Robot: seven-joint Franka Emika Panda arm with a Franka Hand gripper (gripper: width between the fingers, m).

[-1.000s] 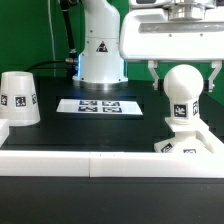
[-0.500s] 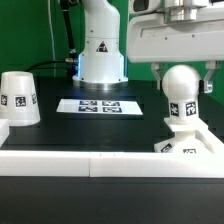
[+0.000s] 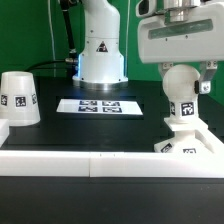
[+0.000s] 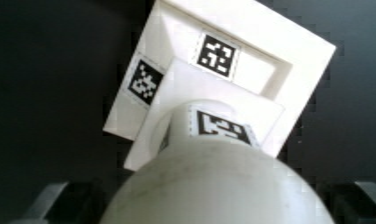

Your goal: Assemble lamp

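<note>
Holding anything in your gripper [image 3: 182, 78] right now?

Most likely, yes. My jaws are spread wide and stand on either side of the bulb's [image 3: 180, 84] round head, one on each flank. I am most likely gripping it.

Where is the bulb, then?

It stands upright on the base [image 3: 205, 138], head up and stem down, with the stem tag [image 3: 183, 110] facing the exterior camera. The base lies flat at the worktop's [image 3: 120, 130] front corner on the exterior view's right, just behind the front rail [image 3: 90, 165].

Does your wrist camera agree?

Yes. It looks down along the bulb [image 4: 211, 185]. The head looms large and blurred, the stem tag [image 4: 224, 127] shows beyond it, and the square base [image 4: 176, 30] lies underneath on the black worktop. My fingers [image 4: 52, 200] appear only as dim grey shapes on both sides of the head, too blurred to judge contact.

And the shade?

The shade [image 3: 18, 98] stands on its wide end at the worktop's edge on the exterior view's left, near the front rail and well apart from the base and bulb. One of its markers is turned toward the exterior camera.

What lies between them?

The marker board [image 3: 100, 105] lies flat toward the middle of the back edge, just in front of the pedestal [image 3: 100, 45].
</note>
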